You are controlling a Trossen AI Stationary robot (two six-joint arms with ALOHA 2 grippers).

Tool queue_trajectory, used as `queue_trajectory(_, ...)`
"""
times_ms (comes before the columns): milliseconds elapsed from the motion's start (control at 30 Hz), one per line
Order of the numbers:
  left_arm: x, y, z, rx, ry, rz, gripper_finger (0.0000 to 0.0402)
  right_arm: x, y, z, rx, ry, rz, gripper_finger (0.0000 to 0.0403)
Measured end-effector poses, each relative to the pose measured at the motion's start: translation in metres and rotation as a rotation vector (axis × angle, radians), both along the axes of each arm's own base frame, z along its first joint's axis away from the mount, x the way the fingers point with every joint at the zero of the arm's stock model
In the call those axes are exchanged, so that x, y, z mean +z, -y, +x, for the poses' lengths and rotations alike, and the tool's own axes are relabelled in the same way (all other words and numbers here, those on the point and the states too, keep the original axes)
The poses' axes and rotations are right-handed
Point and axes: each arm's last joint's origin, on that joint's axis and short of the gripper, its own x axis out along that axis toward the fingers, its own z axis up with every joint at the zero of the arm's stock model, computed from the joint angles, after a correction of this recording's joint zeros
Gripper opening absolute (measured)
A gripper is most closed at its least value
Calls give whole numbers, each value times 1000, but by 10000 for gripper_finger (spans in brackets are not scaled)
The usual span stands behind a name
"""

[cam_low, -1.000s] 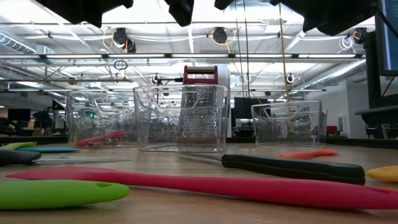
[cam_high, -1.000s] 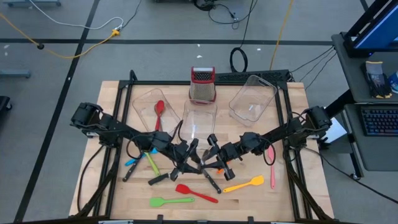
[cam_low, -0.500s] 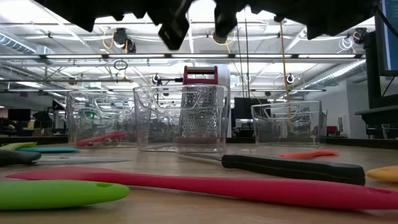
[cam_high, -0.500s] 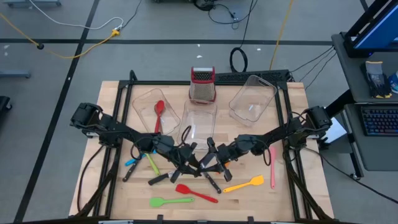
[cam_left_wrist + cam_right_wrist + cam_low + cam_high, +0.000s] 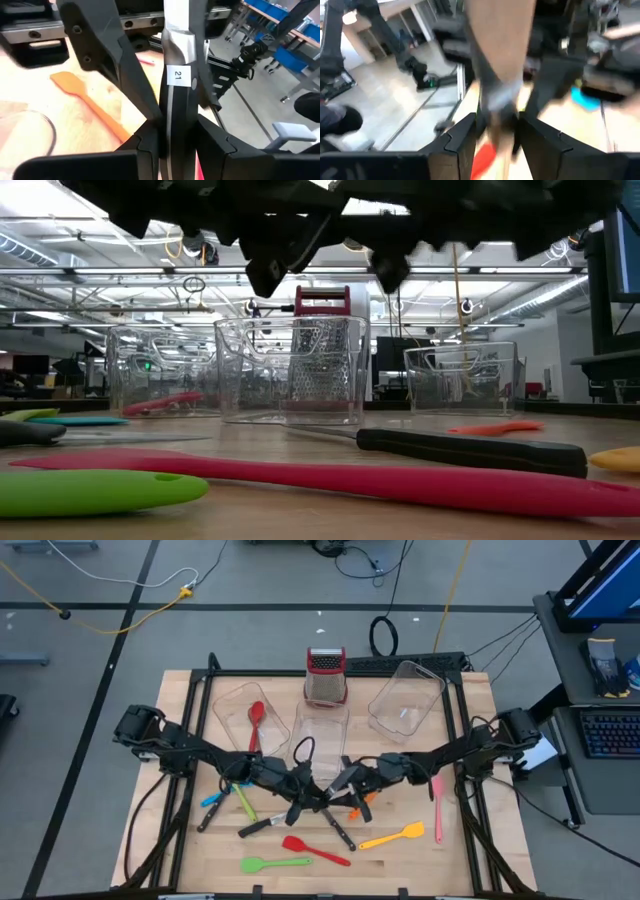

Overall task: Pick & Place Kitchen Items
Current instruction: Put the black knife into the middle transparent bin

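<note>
High view
Left gripper (image 5: 300, 802): mid-table, just in front of the middle tub (image 5: 320, 735).
Right gripper (image 5: 345, 790): just beside the left one, tips nearly meeting.
Red spatula (image 5: 315, 850): on the table, just past both grippers' tips.
Yellow spatula (image 5: 392, 836): near the right fingers.
Green spatula (image 5: 274, 864): near the table's front edge.

Low view
Black-handled knife (image 5: 440, 448): flat on the table below the grippers.

Left wrist view
Fingers (image 5: 142, 145): clamped on a knife (image 5: 176, 107) tagged 21, its steel blade running out past the tips.
Orange spatula (image 5: 90, 100): on the table beyond the fingers.

Right wrist view
Fingers (image 5: 462, 135): a blurred knife blade sits between them; whether they grip it cannot be told.
</note>
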Motion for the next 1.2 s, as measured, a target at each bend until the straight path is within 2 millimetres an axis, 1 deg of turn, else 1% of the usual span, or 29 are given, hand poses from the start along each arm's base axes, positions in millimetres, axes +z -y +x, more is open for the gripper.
queue_trajectory(133,5,-8,2,47,24,-11,83,-7,2,-22,35,-63,37,134)
queue_trajectory(200,8,-13,1,64,23,-15,83,-3,5,-33,20,-44,71,134)
queue_trajectory(267,12,-20,0,101,31,-25,83,-3,8,-46,7,-38,91,134)
queue_trajectory(333,20,-30,-2,166,37,-22,83,-6,6,-58,-3,-41,89,134)
queue_trajectory(433,31,-48,-6,301,45,-46,83,1,3,-74,-21,37,88,134)
queue_trajectory(500,33,-60,-12,378,-10,-72,83,4,1,-81,-24,71,80,134)
queue_trajectory(567,33,-72,-12,436,-23,-119,83,3,-1,-89,-12,74,61,134)
queue_trajectory(667,30,-91,-17,510,-87,-159,83,11,-3,-95,-12,128,46,134)
queue_trajectory(733,28,-102,-18,556,-138,-174,83,12,-4,-96,-4,138,37,134)
queue_trajectory(800,21,-109,-21,589,-237,-160,83,11,-4,-97,2,135,26,134)
queue_trajectory(867,20,-114,-22,611,-292,-156,83,11,-4,-97,0,138,25,134)
queue_trajectory(967,23,-117,-21,628,-307,-171,83,9,-4,-96,-5,124,18,134)
queue_trajectory(1067,16,-116,-25,629,-378,-171,83,9,-4,-96,-4,128,12,134)
queue_trajectory(1200,13,-113,-26,627,-408,-158,83,9,-4,-96,-5,126,11,134)
